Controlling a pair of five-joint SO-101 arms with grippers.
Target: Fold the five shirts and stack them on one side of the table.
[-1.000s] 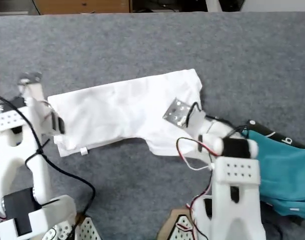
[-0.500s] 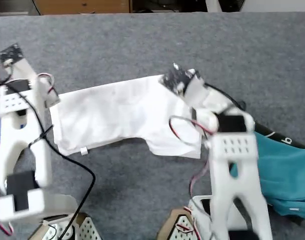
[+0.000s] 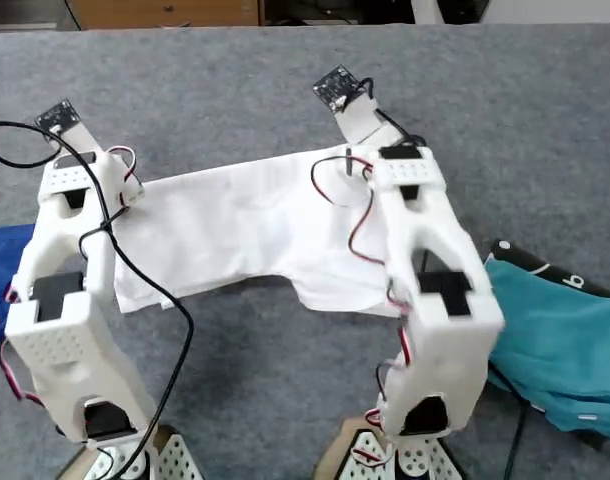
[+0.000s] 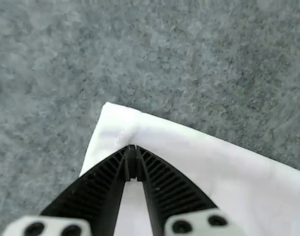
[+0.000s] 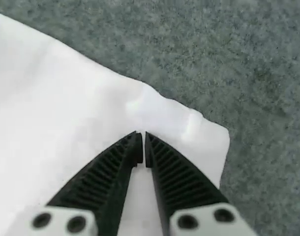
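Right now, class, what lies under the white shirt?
The white shirt lies flat on the grey table cover, which shows around its edges. Anything else beneath is hidden by the cloth.

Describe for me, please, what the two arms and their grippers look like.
The left arm and right arm are blocky white plastic shells with black motor sections and perforated panels. Thin black and red cables loop along them. The left gripper and right gripper have black, ribbed, tapering fingers on white bases with round holes.
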